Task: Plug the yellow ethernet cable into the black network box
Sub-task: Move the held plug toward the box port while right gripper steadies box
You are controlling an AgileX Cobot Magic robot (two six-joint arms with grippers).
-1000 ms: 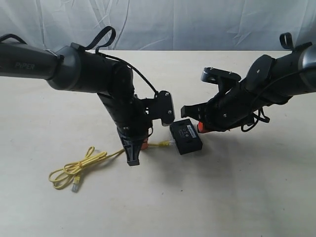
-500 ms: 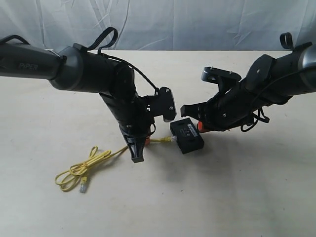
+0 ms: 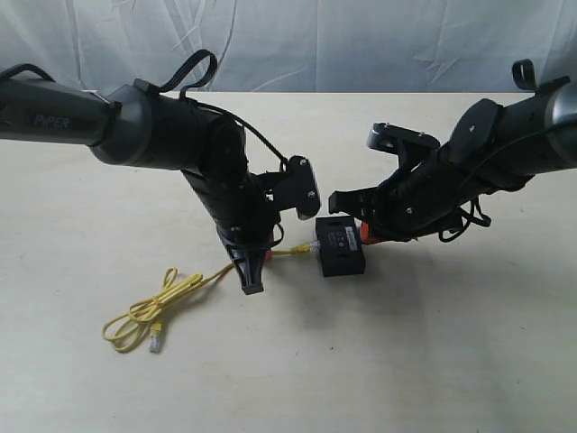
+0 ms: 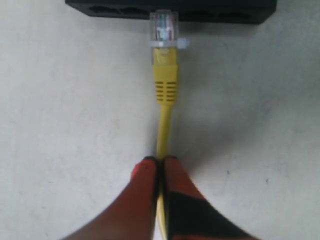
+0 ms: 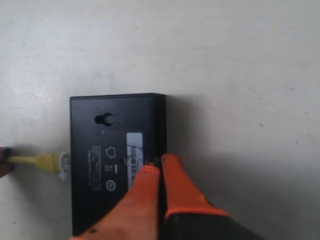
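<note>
The black network box lies flat mid-table; its white label shows in the right wrist view. My left gripper is shut on the yellow ethernet cable a short way behind its clear plug. The plug's tip sits at a port in the box's side; how deep it is I cannot tell. My right gripper is shut, its orange tips against the box's opposite edge with nothing between them. The rest of the cable lies in a loose loop.
The cable's free plug lies at the loop's near end, on the left of the pale table. A white cloth backdrop hangs behind the far edge. Both arms lean in over the middle.
My left gripper has carried the plug rightward until it meets the box's port side. The cable loop has been dragged right. The box has turned slightly; the right gripper stays at it.
</note>
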